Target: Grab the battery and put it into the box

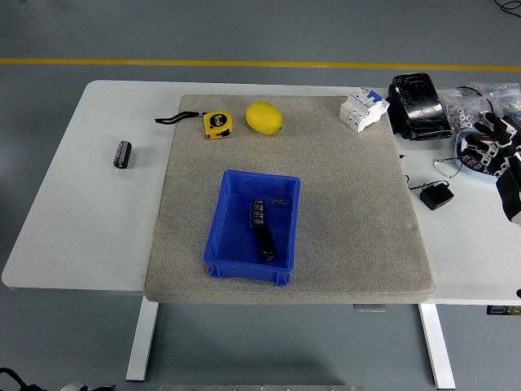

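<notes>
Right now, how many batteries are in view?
3: two batteries lying inside the blue box, one battery on the bare table left of the mat.
</notes>
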Robot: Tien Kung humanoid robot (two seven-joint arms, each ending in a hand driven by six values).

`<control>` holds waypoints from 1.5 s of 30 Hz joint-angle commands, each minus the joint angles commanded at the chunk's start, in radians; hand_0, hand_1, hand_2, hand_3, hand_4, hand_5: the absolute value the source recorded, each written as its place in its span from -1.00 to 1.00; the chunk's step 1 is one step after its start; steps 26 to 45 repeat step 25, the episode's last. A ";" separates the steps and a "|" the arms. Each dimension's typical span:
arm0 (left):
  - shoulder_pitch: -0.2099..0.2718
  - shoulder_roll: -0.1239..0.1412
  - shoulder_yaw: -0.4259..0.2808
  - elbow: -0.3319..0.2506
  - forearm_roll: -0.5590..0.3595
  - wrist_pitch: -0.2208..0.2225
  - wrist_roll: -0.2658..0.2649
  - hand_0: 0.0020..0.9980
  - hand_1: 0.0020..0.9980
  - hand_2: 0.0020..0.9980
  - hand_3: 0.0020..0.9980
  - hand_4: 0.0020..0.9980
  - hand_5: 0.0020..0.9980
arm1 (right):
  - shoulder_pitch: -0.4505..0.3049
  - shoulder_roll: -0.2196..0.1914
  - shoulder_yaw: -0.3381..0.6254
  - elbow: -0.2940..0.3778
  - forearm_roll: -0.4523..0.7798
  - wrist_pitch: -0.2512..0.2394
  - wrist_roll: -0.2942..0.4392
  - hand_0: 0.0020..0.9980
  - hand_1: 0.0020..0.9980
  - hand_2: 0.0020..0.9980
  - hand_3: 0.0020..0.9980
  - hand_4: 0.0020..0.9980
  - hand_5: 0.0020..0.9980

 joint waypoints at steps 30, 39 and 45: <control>0.001 0.001 0.008 0.000 -0.005 0.000 0.003 0.26 0.16 0.37 0.39 0.42 0.43 | -0.001 -0.004 -0.015 0.001 -0.005 0.005 -0.011 0.50 0.48 0.67 0.71 1.00 0.52; 0.001 0.001 0.008 0.000 -0.005 0.000 0.003 0.26 0.16 0.37 0.39 0.42 0.43 | -0.001 -0.004 -0.015 0.001 -0.005 0.005 -0.011 0.50 0.48 0.67 0.71 1.00 0.52; 0.001 0.001 0.008 0.000 -0.005 0.000 0.003 0.26 0.16 0.37 0.39 0.42 0.43 | -0.001 -0.004 -0.015 0.001 -0.005 0.005 -0.011 0.50 0.48 0.67 0.71 1.00 0.52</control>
